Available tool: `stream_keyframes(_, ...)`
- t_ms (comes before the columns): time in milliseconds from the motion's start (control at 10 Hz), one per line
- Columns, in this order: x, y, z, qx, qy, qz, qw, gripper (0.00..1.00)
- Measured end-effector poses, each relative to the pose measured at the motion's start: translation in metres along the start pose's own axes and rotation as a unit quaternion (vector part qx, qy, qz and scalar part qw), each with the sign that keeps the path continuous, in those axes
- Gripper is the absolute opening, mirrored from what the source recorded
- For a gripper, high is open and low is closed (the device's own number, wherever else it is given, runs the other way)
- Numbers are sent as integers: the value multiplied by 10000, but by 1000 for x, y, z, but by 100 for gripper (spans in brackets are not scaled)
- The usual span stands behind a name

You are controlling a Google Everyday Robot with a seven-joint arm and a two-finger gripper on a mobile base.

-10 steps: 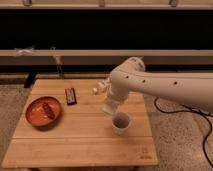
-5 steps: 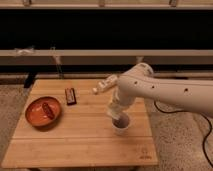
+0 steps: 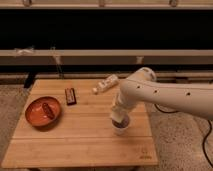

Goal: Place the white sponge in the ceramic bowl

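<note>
The ceramic bowl (image 3: 120, 128), a small white straight-sided cup, stands on the wooden table (image 3: 75, 142) right of centre. My gripper (image 3: 118, 118) comes down from the white arm (image 3: 165, 95) and hangs above the bowl's mouth. The white sponge is hidden at the gripper's tip or inside the bowl; I cannot make it out apart from the arm.
A wide orange dish (image 3: 42, 111) with a brown item in it sits at the table's left. A dark flat bar (image 3: 71, 96) lies behind it, and a white bottle (image 3: 106, 83) lies on its side at the back. A dark railed wall runs behind the table.
The arm has moved a little down and toward the bowl. Its gripper now hangs above the bowl's mouth, lower than half a second ago.
</note>
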Motion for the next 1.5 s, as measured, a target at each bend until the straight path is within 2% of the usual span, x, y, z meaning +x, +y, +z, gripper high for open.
stream_keyframes(500,-2,-18,11,111,-52,144,9998,62)
stream_keyframes(700,-5,-21,11,141,-95,162,9997,77)
stream_keyframes(800,-6,-24,10,163,-126,170,9996,80)
stream_keyframes(1500,-11,-18,3,175,-272,55,9995,80)
